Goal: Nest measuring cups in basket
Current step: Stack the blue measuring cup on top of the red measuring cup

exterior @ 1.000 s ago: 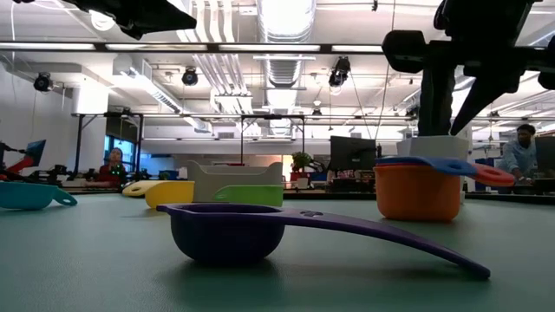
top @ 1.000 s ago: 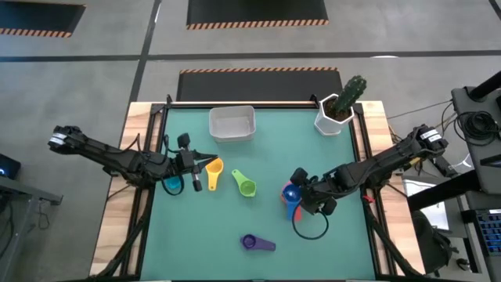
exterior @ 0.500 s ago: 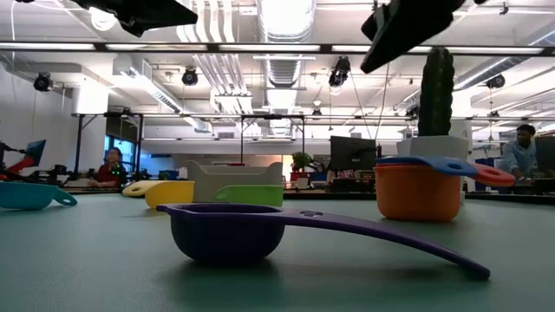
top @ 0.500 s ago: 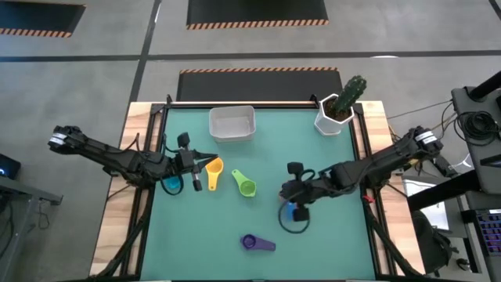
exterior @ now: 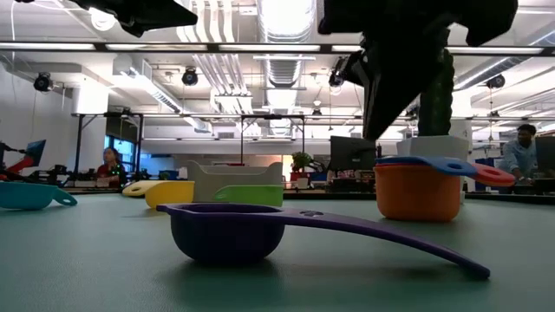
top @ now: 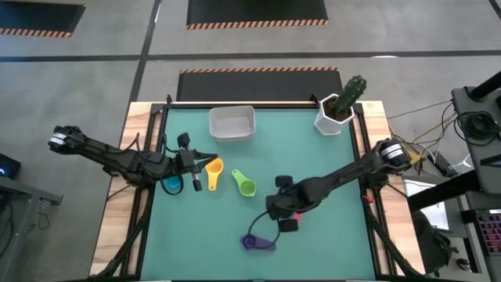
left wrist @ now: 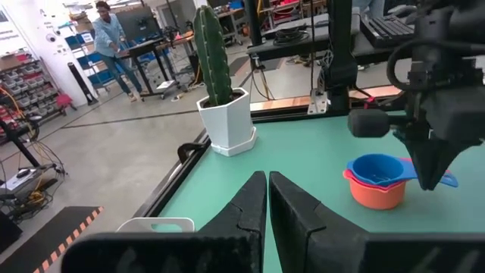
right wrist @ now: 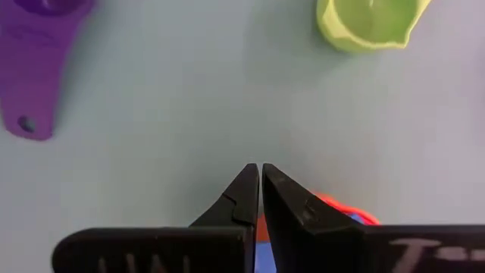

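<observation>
Since right gripper (right wrist: 259,176) hovers empty, jaws pressed together, we spread them before dropping onto purple cup (top: 250,242); left gripper (left wrist: 267,199) likewise closed.

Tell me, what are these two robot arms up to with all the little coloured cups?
They are gathering measuring cups. The right gripper, fingers shut and empty, hangs over the mat between the purple cup and the green cup. A blue-red-orange stack stands there. The left gripper, also shut, waits by the yellow cup. The white basket holds no cups.
</observation>
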